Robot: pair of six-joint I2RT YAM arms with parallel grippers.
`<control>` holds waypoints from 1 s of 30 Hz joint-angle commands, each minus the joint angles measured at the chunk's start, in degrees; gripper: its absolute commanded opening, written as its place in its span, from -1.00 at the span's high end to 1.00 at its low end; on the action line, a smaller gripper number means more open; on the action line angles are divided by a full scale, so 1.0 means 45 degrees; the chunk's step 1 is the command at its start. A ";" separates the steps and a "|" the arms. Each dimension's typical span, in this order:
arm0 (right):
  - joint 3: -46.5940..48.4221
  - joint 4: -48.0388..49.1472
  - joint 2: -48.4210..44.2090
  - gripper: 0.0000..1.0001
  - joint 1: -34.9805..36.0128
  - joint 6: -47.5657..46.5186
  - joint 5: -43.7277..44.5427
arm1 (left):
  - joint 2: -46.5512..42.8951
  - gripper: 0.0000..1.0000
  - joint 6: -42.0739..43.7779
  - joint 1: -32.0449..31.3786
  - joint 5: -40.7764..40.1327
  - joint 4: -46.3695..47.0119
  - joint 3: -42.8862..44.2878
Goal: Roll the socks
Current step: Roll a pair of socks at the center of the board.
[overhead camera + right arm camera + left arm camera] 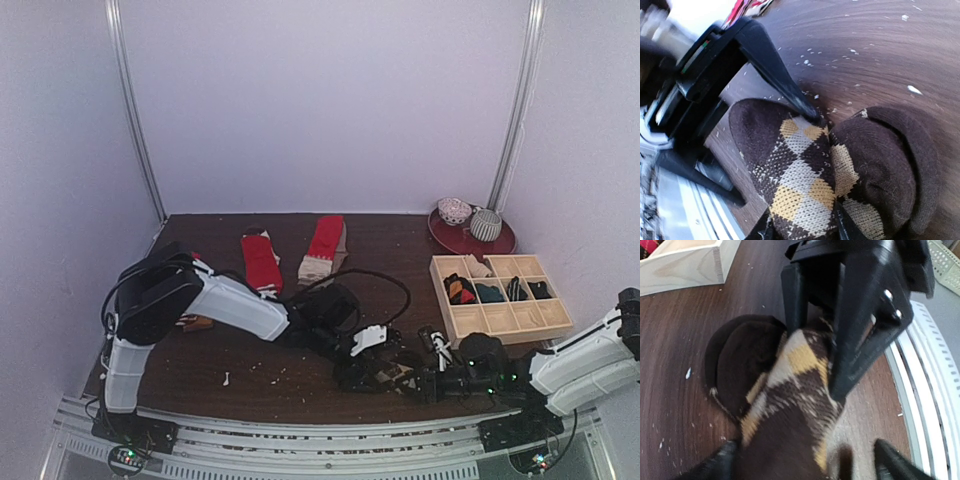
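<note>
Clamps argyle sock point(800, 175) near table's point(680, 405) front edge in closed right gripper point(814, 362), likely pinning the fold for rolling; straddles it with left gripper point(805, 462), fingers spread apart, not squeezing.

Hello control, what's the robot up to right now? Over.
Right gripper shut on argyle sock. Left gripper open, straddling same sock. Wooden tray and red socks lie apart, not in the way.

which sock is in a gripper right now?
The brown argyle sock, clamped in the right gripper near the front edge; the two red socks lie flat farther back, untouched.
</note>
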 commanded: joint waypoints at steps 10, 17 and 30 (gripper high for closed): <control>-0.1464 -0.0529 -0.0415 0.34 -0.0063 0.3059 0.0593 | -0.2902 -0.96 0.0966 0.0466 -0.1365 0.7642 -0.5220; -0.1601 -0.0049 0.0133 0.34 -0.0067 0.3259 0.0566 | -0.2696 -0.90 0.0041 0.0456 0.0465 1.0789 -0.5654; -0.1604 0.0281 0.0589 0.34 -0.0085 0.3167 0.0328 | -0.0715 -0.74 0.0421 0.0017 0.1045 0.9099 -0.3716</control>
